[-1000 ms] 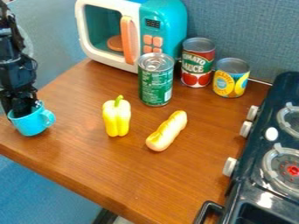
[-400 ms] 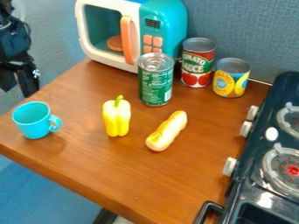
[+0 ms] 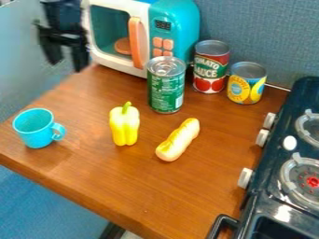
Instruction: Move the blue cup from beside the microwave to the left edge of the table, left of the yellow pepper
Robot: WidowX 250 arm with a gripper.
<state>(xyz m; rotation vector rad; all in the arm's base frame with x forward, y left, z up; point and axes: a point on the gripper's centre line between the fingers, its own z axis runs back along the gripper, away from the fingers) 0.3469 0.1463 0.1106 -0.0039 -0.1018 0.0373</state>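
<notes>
- Blue cup [image 3: 35, 132]: left of the yellow pepper [image 3: 125, 126], upright, vertical axis, mouth upward, handle pointing toward the pepper.
- Gripper [image 3: 66, 64]: raised, beyond and left of the pepper, near the toy microwave [image 3: 178, 21]; fingers parted, empty, directed downward.
- Green can [image 3: 166, 93]: behind and right of the pepper, partly obstructing the microwave.
- Bun [image 3: 178, 141]: right of the pepper, lying diagonally.

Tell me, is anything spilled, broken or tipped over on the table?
Nothing looks wrong. The blue cup, green can, red can and yellow can all stand upright. The yellow pepper and bun look whole. I see no spills.
</notes>
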